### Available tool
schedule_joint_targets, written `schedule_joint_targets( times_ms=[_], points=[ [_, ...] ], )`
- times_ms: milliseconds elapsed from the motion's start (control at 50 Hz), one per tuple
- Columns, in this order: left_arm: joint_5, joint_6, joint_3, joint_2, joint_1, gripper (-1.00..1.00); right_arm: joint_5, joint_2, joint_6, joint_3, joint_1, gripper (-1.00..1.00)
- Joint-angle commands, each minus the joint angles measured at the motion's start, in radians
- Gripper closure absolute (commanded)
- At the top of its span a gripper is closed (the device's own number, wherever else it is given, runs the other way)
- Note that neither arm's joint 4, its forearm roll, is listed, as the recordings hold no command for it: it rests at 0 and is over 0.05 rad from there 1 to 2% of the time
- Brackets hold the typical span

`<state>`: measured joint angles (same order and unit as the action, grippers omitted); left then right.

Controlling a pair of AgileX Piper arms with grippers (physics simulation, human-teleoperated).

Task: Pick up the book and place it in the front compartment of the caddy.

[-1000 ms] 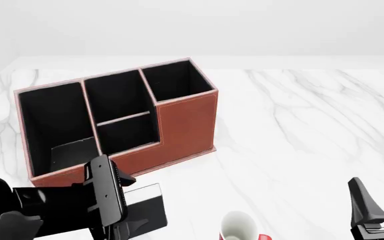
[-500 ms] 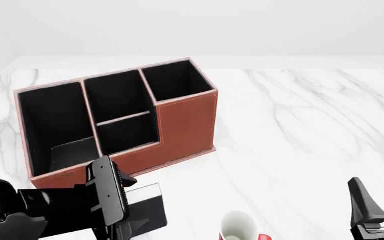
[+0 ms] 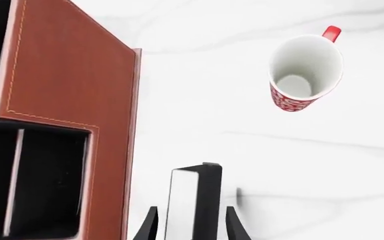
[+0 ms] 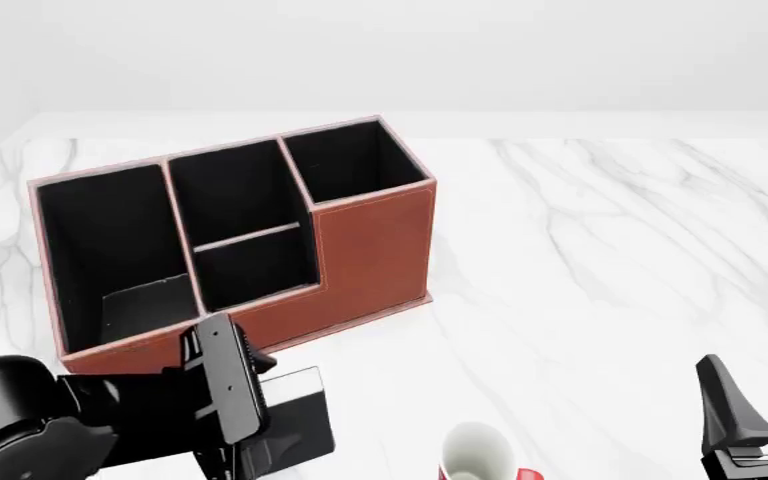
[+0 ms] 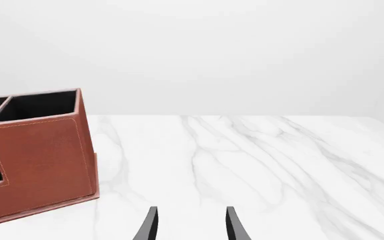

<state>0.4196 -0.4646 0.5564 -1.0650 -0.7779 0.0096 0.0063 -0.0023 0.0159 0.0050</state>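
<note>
The black book [image 3: 193, 197] stands on edge on the marble table, close in front of the caddy, its white strip facing up. It also shows in the front view [image 4: 293, 415]. My left gripper [image 3: 192, 229] is open and straddles the book, one finger [image 3: 149, 227] on each side with small gaps. In the front view the left gripper [image 4: 244, 440] is low by the caddy's front wall. The reddish-brown caddy [image 4: 373, 240] has black lining and a low front compartment [image 4: 257, 268]. My right gripper [image 4: 764, 405] is open and empty at the near right.
A white-and-red mug [image 4: 478, 455] stands upright near the table's front edge, right of the book; it also shows in the left wrist view [image 3: 305, 70]. The caddy's right end shows in the right wrist view [image 5: 38, 155], with bare marble beyond the right gripper [image 5: 192, 227].
My left arm has sunk a little and shifted slightly right over the book. The book, the caddy, the mug and the right gripper have not moved.
</note>
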Motion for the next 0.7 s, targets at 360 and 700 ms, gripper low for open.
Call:
schedule_joint_targets(
  times_ms=[360, 700],
  points=[
    [-0.028, 0.015, 0.018, -0.106, 0.014, -1.00, 0.000, 0.000, 0.000, 0.000, 0.000, -1.00],
    [-0.033, 0.008, 0.017, -0.118, 0.014, 1.00, 0.000, 0.000, 0.000, 0.000, 0.000, -1.00]
  ],
)
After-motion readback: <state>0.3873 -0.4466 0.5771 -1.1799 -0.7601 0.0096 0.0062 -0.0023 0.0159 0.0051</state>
